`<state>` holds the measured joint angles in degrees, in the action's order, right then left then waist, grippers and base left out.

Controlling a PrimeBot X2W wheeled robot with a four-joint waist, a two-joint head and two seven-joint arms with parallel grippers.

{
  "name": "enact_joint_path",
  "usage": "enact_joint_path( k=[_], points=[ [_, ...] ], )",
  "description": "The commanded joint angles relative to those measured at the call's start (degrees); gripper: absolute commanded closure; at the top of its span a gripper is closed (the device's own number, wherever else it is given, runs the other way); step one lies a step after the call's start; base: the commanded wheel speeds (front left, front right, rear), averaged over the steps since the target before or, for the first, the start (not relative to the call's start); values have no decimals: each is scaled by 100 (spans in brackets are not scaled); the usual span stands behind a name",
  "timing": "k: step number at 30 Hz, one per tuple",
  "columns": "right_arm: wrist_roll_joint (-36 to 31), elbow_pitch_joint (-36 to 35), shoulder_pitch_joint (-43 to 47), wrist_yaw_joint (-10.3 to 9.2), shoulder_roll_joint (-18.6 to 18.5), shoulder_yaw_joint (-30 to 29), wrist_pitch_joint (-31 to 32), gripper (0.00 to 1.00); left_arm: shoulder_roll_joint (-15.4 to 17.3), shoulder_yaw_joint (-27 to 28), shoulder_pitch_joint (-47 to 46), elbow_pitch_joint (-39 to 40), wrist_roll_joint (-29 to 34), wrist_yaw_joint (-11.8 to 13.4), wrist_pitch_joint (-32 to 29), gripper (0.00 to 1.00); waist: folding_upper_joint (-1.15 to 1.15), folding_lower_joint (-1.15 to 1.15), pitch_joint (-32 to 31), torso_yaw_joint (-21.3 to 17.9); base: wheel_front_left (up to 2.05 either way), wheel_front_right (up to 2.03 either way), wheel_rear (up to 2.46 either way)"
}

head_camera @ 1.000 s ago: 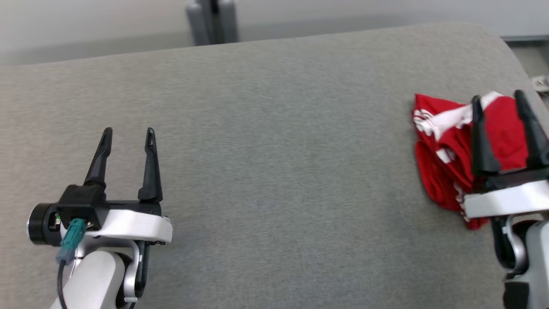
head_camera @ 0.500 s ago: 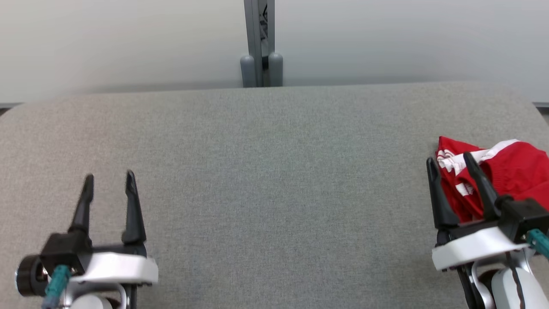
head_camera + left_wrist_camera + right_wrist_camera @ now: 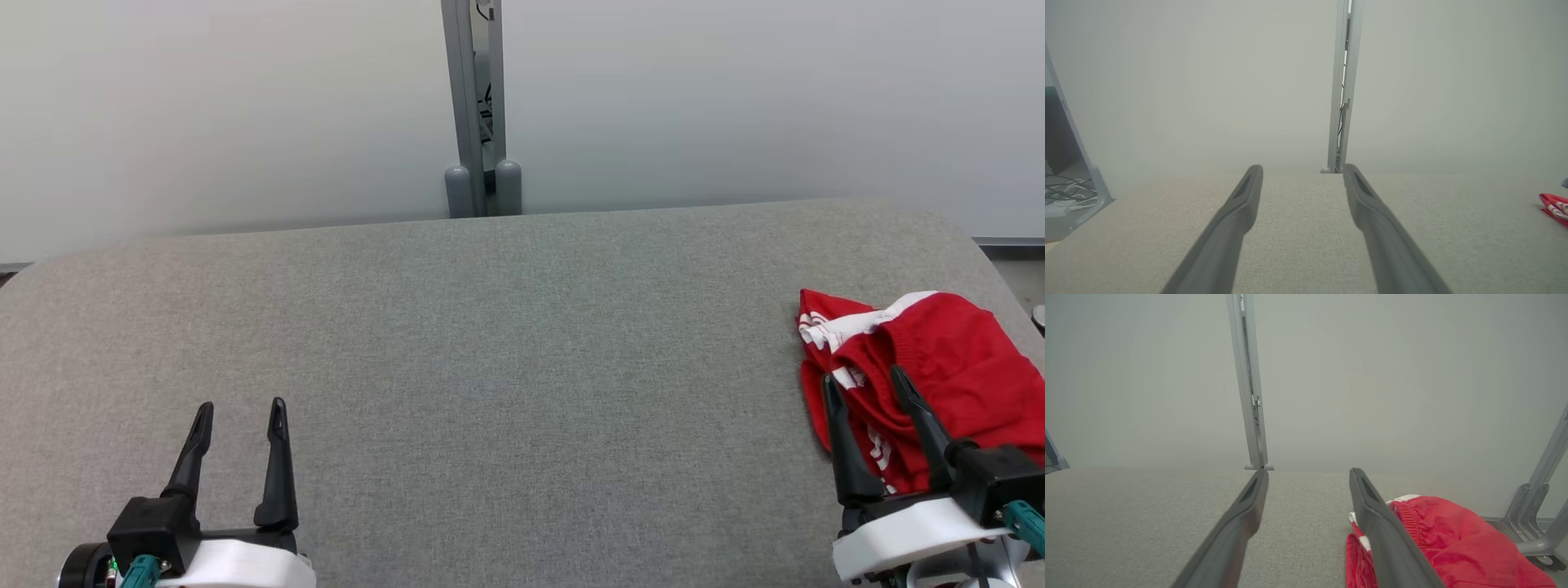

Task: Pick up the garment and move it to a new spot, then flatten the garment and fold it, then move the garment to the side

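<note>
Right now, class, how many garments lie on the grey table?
1: a red garment at the right end of the table, by the right gripper. The table's near edge is out of view, so more could be hidden.

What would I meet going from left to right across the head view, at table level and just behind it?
left hand → upright grey post behind the table's far edge → red garment

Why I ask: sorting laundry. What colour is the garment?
The garment is red with white trim; head view best.
</note>
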<state>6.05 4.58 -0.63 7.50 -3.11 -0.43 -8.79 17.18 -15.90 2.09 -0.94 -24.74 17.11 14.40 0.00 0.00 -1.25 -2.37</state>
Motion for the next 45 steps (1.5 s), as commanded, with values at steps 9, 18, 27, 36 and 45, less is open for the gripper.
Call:
enact_joint_path(
  k=[9,18,27,36,45],
  points=[
    [-58,-24,68,-1,8,-5,35,0,135,-3,-203,-268,-70,-243,29,0,0,0,-81,38,0,0,0],
    [-7,-30,24,-1,9,-15,-1,0,202,8,-373,-502,-84,-459,43,0,0,0,-43,91,0,0,0],
    [60,1,-36,-1,8,-2,-9,0,129,123,-417,-624,-155,-490,70,0,0,0,-6,113,0,0,0],
    [97,21,-40,-1,8,-16,11,0,20,257,-357,-671,-210,-511,74,0,0,0,-5,105,0,0,0],
    [119,42,-64,-1,8,-21,-9,0,1,281,-356,-684,-65,-508,79,0,0,0,-13,101,0,0,0]
  ],
)
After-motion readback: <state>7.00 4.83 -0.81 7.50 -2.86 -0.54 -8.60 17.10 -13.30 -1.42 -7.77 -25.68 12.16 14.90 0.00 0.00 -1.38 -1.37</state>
